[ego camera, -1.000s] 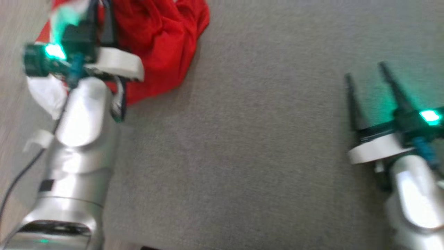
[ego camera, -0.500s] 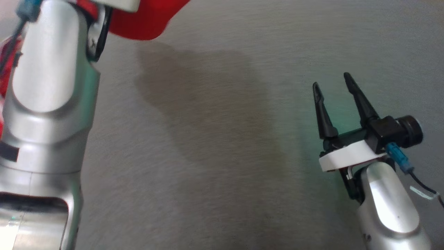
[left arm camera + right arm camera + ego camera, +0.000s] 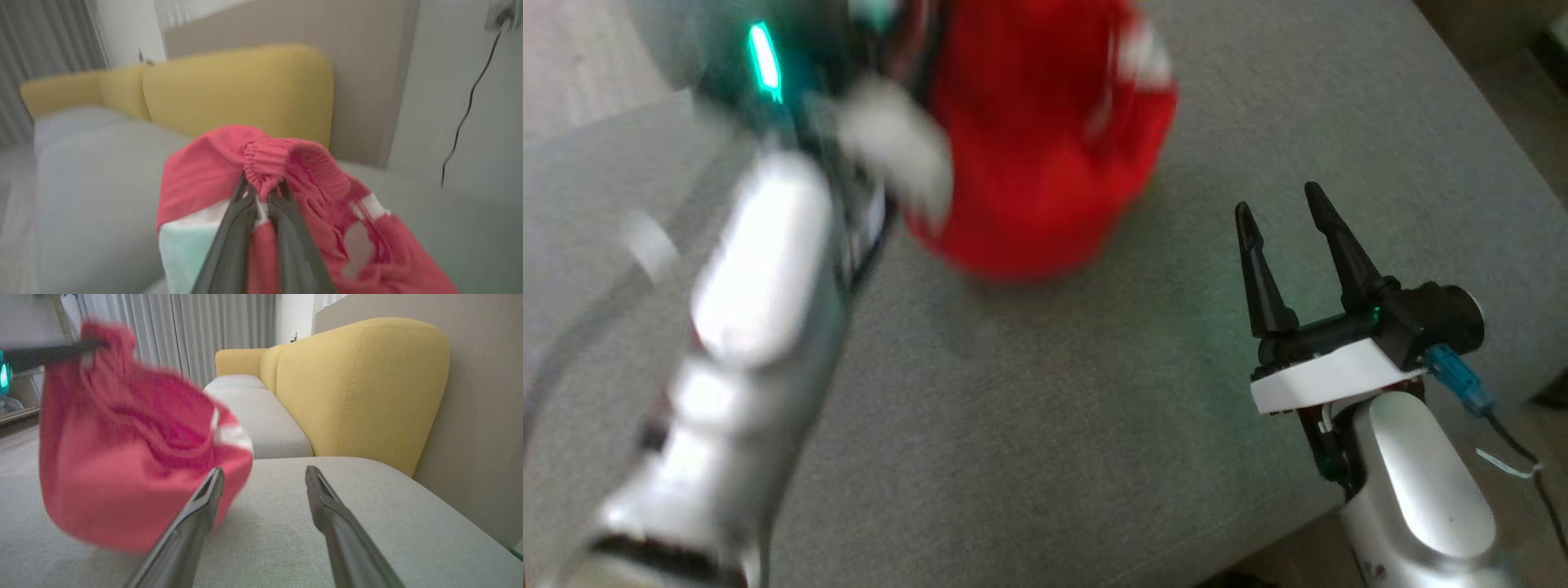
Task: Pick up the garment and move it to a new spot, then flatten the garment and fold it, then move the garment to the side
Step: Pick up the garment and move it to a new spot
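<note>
My left gripper point(image 3: 263, 191) was clamped on the ribbed edge of the red knit garment point(image 3: 314, 175), fingers pinched nearly together with fabric caught between them. The garment hung bunched from that grip over the grey seat cushion point(image 3: 1054, 425), with white patches showing among the red. Motion blur kept me from telling whether its lowest fold touched the cushion. My right gripper point(image 3: 1280, 202) was spread wide with nothing between its fingers, low over the same cushion. In the head view it was near the garment but apart from it. A yellow backrest point(image 3: 359, 388) stood behind the cushion, with grey curtains point(image 3: 184, 326) beyond.
</note>
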Robot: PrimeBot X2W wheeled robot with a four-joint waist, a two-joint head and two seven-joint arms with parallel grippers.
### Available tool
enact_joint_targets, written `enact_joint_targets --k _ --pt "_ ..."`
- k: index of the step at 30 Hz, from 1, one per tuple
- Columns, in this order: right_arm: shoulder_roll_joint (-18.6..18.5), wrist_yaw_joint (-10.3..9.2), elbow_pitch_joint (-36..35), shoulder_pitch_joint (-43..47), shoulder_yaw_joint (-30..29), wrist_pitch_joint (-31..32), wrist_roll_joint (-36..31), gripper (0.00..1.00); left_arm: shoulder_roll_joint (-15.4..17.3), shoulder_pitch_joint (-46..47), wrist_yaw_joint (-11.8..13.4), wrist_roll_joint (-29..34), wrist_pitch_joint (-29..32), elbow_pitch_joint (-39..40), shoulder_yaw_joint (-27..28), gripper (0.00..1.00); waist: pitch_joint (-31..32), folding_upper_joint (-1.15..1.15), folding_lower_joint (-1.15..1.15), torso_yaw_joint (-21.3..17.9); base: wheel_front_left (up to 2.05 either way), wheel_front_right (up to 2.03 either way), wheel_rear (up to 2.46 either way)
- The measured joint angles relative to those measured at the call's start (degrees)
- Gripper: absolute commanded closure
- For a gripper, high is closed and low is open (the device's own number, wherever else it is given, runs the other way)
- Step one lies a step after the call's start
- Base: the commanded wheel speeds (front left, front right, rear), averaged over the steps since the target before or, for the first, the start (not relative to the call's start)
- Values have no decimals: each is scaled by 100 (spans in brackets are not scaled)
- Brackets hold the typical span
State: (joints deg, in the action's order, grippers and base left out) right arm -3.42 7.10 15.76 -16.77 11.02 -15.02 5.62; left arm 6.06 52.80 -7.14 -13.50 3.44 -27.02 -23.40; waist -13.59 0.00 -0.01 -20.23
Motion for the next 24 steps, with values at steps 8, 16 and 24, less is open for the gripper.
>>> enact_joint_targets --k 8,16,24 --pt "9 0 90 -18 113 0 44 0 87 -1640 321 -41 -1548 -1805 -198 0 -211 0 1 15 0 0 0" --pt "31 0 114 469 -353 16 -137 0 -308 -3034 975 -226 -1789 -211 620 0 42 0 1 700 0 0 0" --pt "59 0 -179 1373 -501 20 -406 0 -309 -5205 1366 87 -1790 1705 1211 0 746 0 -1 1392 0 0 0"
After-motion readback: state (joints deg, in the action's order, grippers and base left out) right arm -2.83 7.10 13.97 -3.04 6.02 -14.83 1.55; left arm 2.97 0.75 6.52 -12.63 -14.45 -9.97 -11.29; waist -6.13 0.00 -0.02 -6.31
